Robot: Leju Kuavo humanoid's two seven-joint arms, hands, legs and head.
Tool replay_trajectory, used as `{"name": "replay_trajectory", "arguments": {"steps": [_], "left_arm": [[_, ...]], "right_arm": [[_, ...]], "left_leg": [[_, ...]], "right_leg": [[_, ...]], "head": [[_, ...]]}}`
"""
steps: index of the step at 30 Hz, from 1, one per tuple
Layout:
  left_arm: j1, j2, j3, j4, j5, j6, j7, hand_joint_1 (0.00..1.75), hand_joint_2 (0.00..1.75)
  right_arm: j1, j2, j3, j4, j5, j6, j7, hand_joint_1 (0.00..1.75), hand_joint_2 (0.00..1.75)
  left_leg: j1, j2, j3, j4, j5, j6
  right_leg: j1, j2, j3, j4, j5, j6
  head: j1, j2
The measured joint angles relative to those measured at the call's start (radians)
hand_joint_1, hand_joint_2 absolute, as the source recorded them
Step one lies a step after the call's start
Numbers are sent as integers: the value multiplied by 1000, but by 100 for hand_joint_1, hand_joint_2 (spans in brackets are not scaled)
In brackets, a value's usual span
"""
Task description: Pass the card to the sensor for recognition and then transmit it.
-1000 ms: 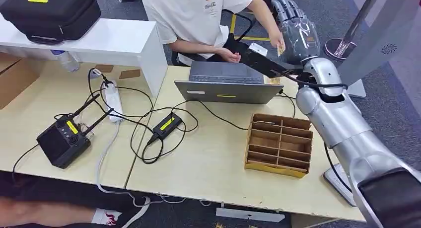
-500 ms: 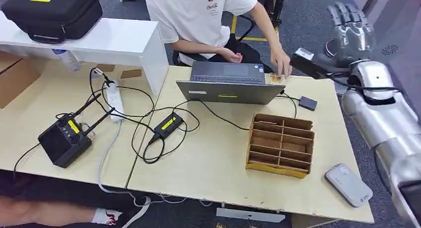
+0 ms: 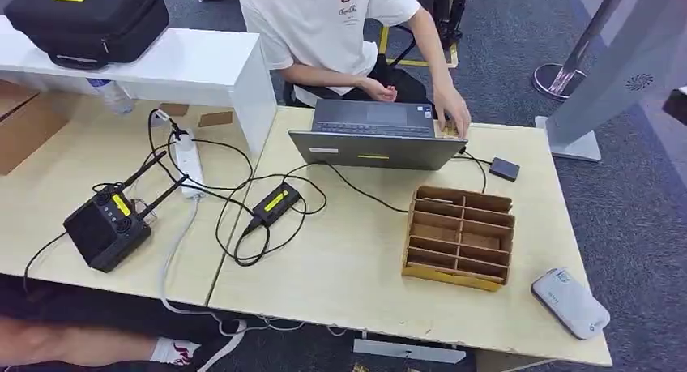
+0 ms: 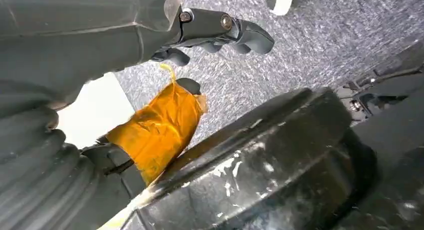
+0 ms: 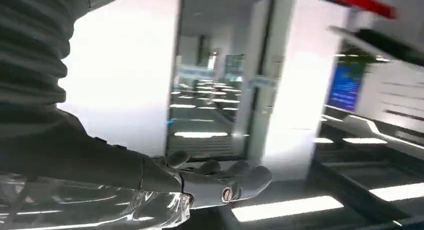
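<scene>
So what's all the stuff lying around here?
Laptop: one, grey, far side of the right desk.
Divider box: one, brown cardboard, right desk, near the laptop.
Sensor: one, pale grey, desk's near right corner.
Small pad: one, dark, cabled, right of the laptop.
Power brick: one, black with yellow label, among black cables.
Radio box: one, black with antennas, left desk.
Power strip: one, white, left desk.
Case: one, black, on the white shelf.
Person: one, white shirt, hand at the laptop.
Left hand: grey, empty, fingers apart, over the carpet.
Right hand: grey, empty, raised.
</scene>
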Motion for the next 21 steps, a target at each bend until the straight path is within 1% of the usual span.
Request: {"name": "replay_trajectory", "arguments": {"steps": [2, 5, 6, 7, 8, 9, 10, 11, 12, 13, 14, 15, 16, 17, 18, 19, 21], "left_arm": [[2, 0, 2, 0, 0, 0, 6, 0, 175], [3, -1, 6, 0, 1, 2, 13, 0, 175], [3, -1, 8, 0, 2, 2, 16, 0, 175], [4, -1, 10, 0, 2, 8, 18, 0, 175], [5, -2, 10, 0, 3, 17, 29, 0, 175], [5, -3, 11, 0, 3, 26, 39, 0, 175], [3, -6, 12, 0, 3, 32, 48, 0, 175], [5, -7, 15, 0, 5, 36, 56, 0, 175], [10, -8, 18, 0, 6, 37, 61, 0, 175], [7, -9, 19, 1, 6, 40, 64, 0, 175], [7, -11, 19, 2, 7, 42, 67, 0, 175], [10, -9, 21, 3, 8, 43, 67, 0, 175], [12, -10, 22, 4, 8, 42, 69, 0, 175], [7, -13, 23, 6, 9, 43, 70, 0, 175], [6, -9, 26, 6, 10, 45, 72, 0, 175], [7, -10, 28, 7, 12, 46, 75, 0, 175], [6, -11, 32, 8, 14, 45, 82, 0, 175]], "right_arm": [[8, -52, -1, 27, -1, 19, 15, 0, 175], [60, -117, -19, 56, -12, 17, 22, 0, 175], [80, -126, -27, 61, -16, 16, 22, 0, 175], [101, -151, -34, 72, -24, 15, 27, 0, 175], [132, -173, -44, 81, -32, 12, 32, 0, 175], [171, -182, -55, 86, -42, 8, 38, 0, 175], [210, -200, -68, 96, -51, 7, 46, 0, 175], [243, -222, -80, 107, -61, 5, 55, 0, 175], [280, -241, -94, 116, -70, -1, 56, 0, 175], [313, -247, -106, 121, -79, -15, 52, 0, 175], [335, -248, -117, 127, -82, -22, 53, 0, 175], [356, -267, -127, 137, -87, -26, 51, 0, 175], [379, -280, -135, 142, -90, -29, 50, 0, 175], [396, -280, -142, 144, -97, -25, 55, 0, 175], [423, -283, -152, 148, -100, -20, 62, 0, 175], [459, -289, -165, 153, -111, -22, 70, 0, 175], [529, -289, -192, 162, -133, -33, 76, 0, 175]], "left_leg": [[0, 2, 0, 0, 0, 0], [0, 5, -1, 1, -2, 2], [0, 4, 0, 1, -2, 2], [-1, 4, -2, 0, -3, 4], [1, 6, -3, 0, -4, 4], [1, 7, 2, 5, -3, 4], [1, 2, 2, 5, -3, 5], [-1, -3, -10, 0, -11, 7], [-2, 4, -6, 8, -7, 8], [-1, 5, -3, 12, -9, 8], [-1, 5, 3, 10, -17, 10], [-5, 5, -10, 7, -20, 8], [-7, 13, -10, 18, -17, 7], [-5, 15, -2, 21, -18, 12], [0, 12, -2, 19, -22, 13], [-3, 11, -2, 19, -22, 11], [-1, 9, 0, 21, -22, 11]], "right_leg": [[0, 1, -1, 0, 0, 0], [0, 5, -2, 0, 0, 1], [0, 4, -3, -1, -1, 1], [0, 4, -2, 0, -1, 1], [1, 5, 1, -1, -1, 1], [1, 6, -3, -3, -1, 3], [2, 2, 0, -2, -5, 4], [3, -4, 6, 2, -10, 4], [4, 1, 8, 0, -5, 5], [4, 1, 0, -1, -9, 5], [3, -5, 6, 5, -23, -3], [3, -5, 7, 12, -22, 1], [5, 0, 5, 10, -9, 4], [5, 3, 0, 8, -19, 4], [1, 0, 6, 14, -26, 3], [3, -1, 7, 14, -22, 5], [3, -3, 9, 10, -22, 6]], "head": [[0, 0], [0, 0], [0, 0], [1, 0], [-5, 0], [-8, 0], [-6, 0], [-2, 0], [-4, 0], [-7, 0], [2, -1], [2, 0], [-10, 0], [-6, 0], [-1, -1], [-1, 0], [1, -1]]}}
